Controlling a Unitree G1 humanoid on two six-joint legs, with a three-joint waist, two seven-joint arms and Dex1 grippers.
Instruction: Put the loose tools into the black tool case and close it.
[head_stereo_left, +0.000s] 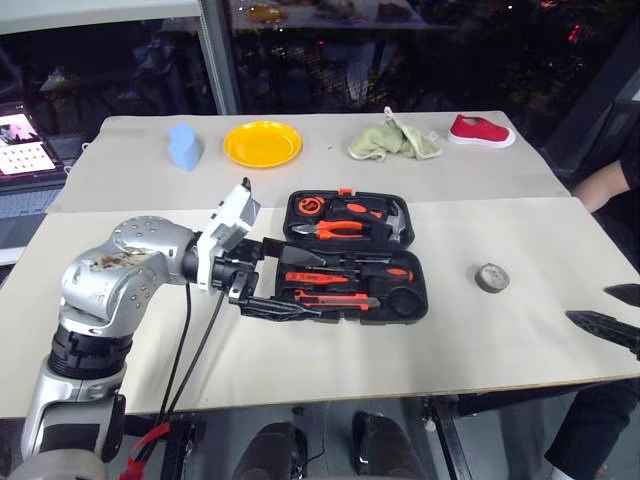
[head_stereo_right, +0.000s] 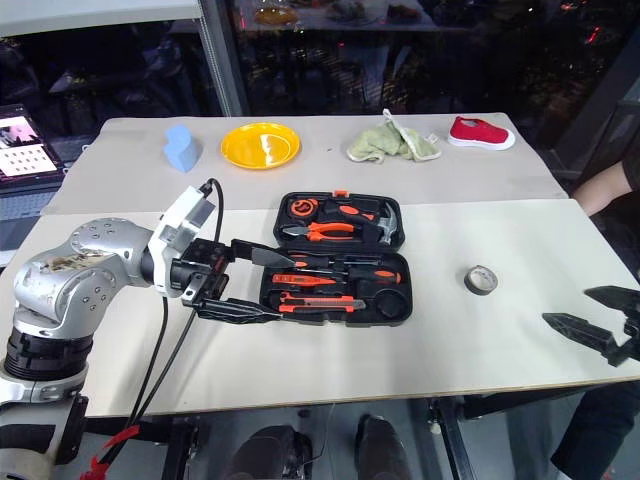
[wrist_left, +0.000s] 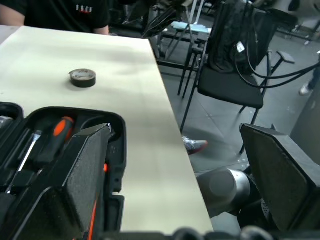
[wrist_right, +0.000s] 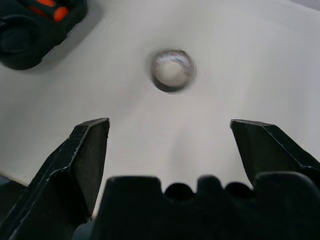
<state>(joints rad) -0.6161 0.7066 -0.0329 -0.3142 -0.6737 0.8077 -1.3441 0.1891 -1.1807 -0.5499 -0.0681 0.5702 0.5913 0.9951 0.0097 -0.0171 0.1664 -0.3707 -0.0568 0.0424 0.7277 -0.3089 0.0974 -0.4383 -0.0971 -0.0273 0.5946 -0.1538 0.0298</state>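
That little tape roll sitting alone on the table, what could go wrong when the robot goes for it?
The tape roll lies flat and apart from the tool case, so the open right gripper might nudge it away instead of pinching it. The left gripper, open, hangs at the case's left edge with one finger over it; a careless move there could shove the case or jostle the tools already seated.

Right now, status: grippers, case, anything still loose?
Left gripper open, empty, by the black tool case. Right gripper open, empty. Case open, tools seated. Tape roll loose on the table, nothing blocking it.
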